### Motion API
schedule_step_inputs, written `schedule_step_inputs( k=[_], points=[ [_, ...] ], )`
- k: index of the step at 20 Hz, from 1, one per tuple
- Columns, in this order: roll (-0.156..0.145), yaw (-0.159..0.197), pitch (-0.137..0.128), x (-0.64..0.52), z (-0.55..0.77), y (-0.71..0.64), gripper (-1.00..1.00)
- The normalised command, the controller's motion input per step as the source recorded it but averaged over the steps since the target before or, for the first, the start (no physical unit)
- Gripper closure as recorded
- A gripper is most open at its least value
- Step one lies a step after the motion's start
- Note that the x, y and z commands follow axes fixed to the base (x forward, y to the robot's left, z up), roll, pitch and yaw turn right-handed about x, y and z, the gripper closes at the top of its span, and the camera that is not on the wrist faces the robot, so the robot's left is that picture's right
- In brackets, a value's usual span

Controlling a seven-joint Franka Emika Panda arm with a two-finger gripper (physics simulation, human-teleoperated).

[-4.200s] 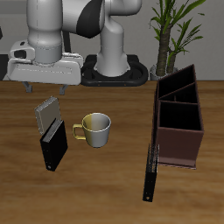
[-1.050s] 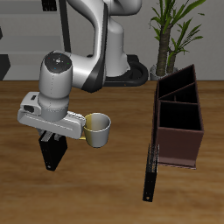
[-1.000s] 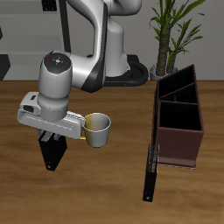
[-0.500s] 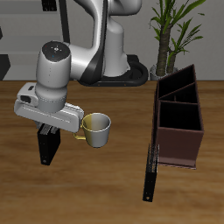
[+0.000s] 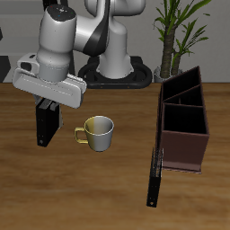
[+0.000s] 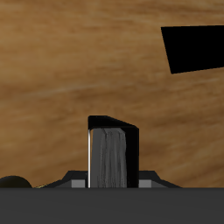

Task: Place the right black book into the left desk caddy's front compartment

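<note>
Above the tabletop (image 5: pixel 108 184), well toward the side away from the caddy, the gripper (image 5: pixel 47 106) hangs with the left black book (image 5: pixel 44 124) pinched in its jaws. The jaws look closed narrow on the book's top edge; the wrist view shows the book (image 6: pixel 113 157) standing between them with its pale page edge showing. It hangs upright, long axis vertical, and appears clear of the wood. Beside it sits a yellow-handled mug (image 5: pixel 96 132). The left desk caddy (image 5: pixel 184 126) stands well apart at the opposite side of the tabletop, its front compartment nearest the front edge. A long black slab (image 5: pixel 155 180) lies along its near wall. My guess: the carry must cross over the mug, then lower the book into that compartment.
</note>
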Motion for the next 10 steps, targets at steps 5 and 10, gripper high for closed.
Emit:
schedule_step_inputs(
  k=[5,10],
  points=[
    [-0.05,-0.042,-0.009,-0.25,0.39,0.0,1.0],
    [-0.04,-0.021,-0.029,-0.4,0.4,0.13,1.0]
  ],
)
